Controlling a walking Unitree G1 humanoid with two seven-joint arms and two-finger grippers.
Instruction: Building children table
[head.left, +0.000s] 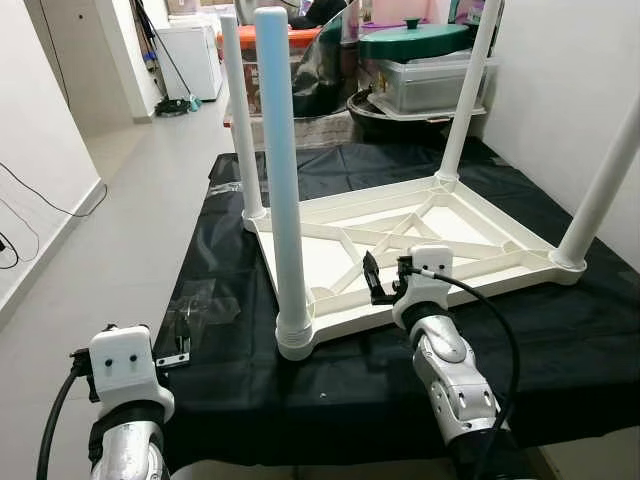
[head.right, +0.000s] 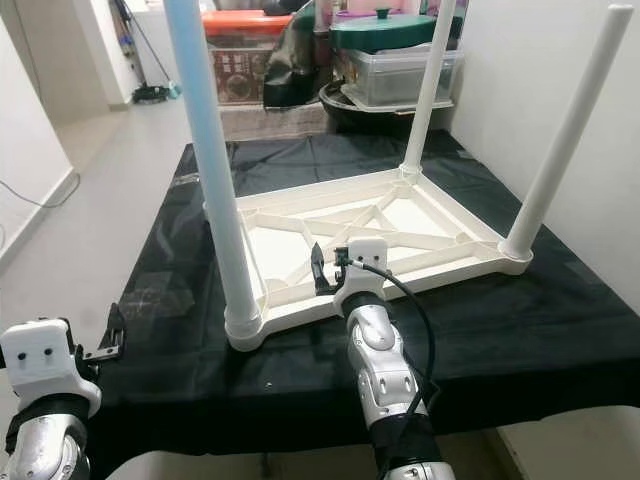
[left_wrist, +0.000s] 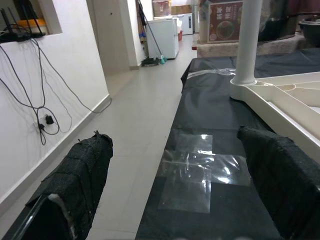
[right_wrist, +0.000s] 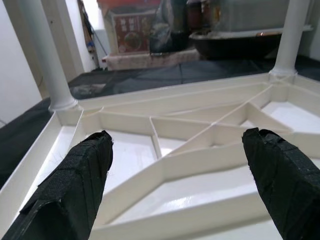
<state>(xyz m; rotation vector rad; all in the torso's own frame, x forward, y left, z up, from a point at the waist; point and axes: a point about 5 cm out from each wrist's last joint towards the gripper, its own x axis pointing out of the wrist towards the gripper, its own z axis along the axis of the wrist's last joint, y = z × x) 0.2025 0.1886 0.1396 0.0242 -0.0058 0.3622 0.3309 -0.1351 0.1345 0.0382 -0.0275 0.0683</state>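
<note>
A white plastic children's table (head.left: 400, 240) lies upside down on a black-covered surface (head.left: 330, 385). All of its legs stand upright in the corners, the nearest leg (head.left: 283, 200) at the front left. My right gripper (head.left: 388, 283) is open at the table's near rim, its fingers (right_wrist: 85, 170) pointing over the ribbed underside (right_wrist: 200, 145) with nothing between them. My left gripper (head.left: 178, 342) is open low at the left edge of the black surface, holding nothing.
A clear plastic sheet (left_wrist: 200, 165) lies on the black cover in front of the left gripper. Storage boxes and a green-lidded pot (head.left: 410, 40) crowd the back. A wall stands close on the right. Tiled floor (head.left: 110, 230) runs along the left.
</note>
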